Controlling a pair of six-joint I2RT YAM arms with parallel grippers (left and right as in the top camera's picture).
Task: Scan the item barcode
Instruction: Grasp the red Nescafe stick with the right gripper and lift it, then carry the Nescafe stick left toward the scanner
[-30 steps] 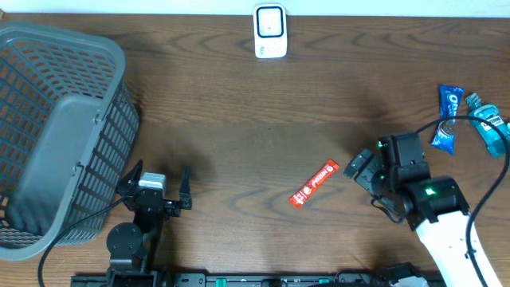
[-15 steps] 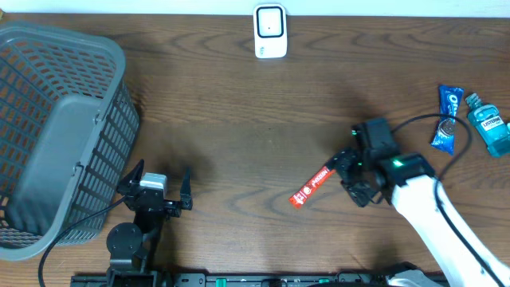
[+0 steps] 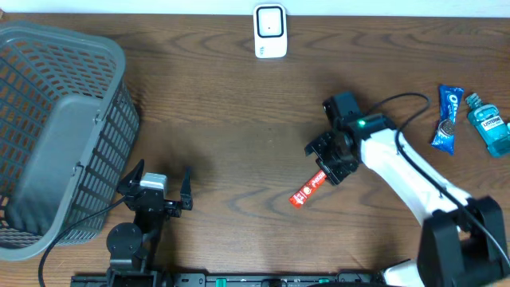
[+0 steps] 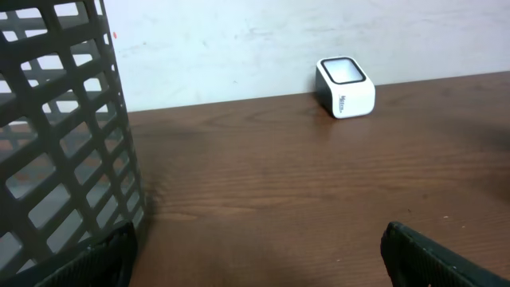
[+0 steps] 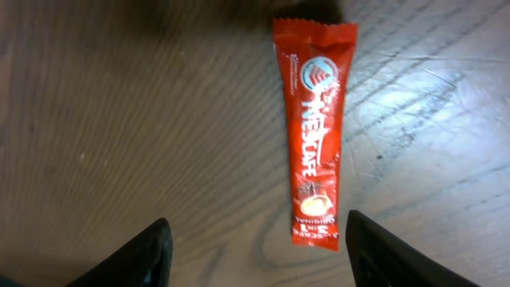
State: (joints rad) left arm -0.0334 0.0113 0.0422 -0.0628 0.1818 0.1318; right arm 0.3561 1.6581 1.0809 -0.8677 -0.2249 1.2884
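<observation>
Brown tabletop (image 3: 239, 119) carries one coffee sachet (image 5: 317, 135) (red) and one scanner (image 3: 270, 32); left claw (image 4: 255, 247) and right claw (image 5: 259, 239) gape.

Bare surface (image 3: 231, 119) is lying open across the middle, giving wide passage between the basket (image 3: 56, 135) crowding the left side and the scanner (image 3: 270, 32) standing at the far edge. 2 items, a blue packet (image 3: 446, 119) and a bottle (image 3: 488, 123), are sitting near the right edge.

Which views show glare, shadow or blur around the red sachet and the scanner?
Right wrist: the red sachet is sharp, print readable; pale glare streaks the wood to its right, dark shadow above it. Overhead: even light, sachet print too small to read. Left wrist: the scanner is sharp.
</observation>
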